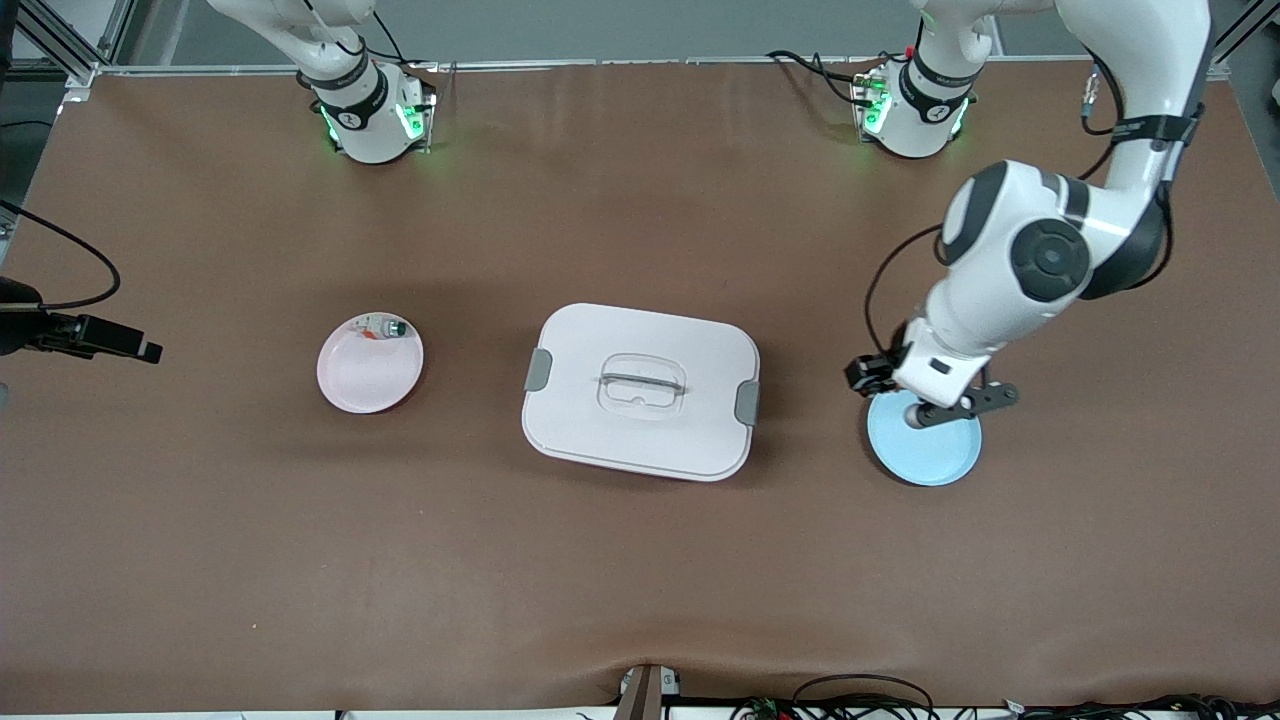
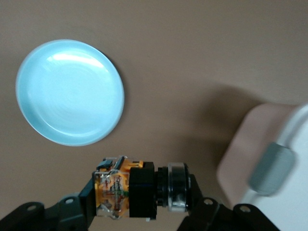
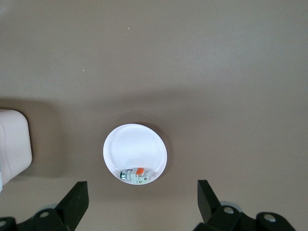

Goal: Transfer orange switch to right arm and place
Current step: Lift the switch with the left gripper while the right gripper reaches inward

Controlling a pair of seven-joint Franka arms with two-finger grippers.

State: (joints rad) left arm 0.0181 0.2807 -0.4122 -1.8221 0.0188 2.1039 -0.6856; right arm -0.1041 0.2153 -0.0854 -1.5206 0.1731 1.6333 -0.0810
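The orange switch (image 2: 139,190), a small black block with an orange-tan clear end and a round black end, hangs in the air. My left gripper (image 2: 142,192) is shut on it across its two ends. In the front view that gripper (image 1: 925,412) hangs over the pale blue plate (image 1: 925,450) at the left arm's end of the table. The blue plate (image 2: 70,91) is bare. The right arm shows its base and part of its gripper in the front view. My right gripper (image 3: 142,199) is open, high over the table beside the pink plate (image 3: 134,144), with nothing between its fingers.
A white lidded box (image 1: 640,390) with grey latches sits mid-table, and its corner (image 2: 288,192) shows in the left wrist view. The pink plate (image 1: 370,365) toward the right arm's end holds a tiny white part with a green cap (image 1: 385,327), also seen as the white part (image 3: 134,174).
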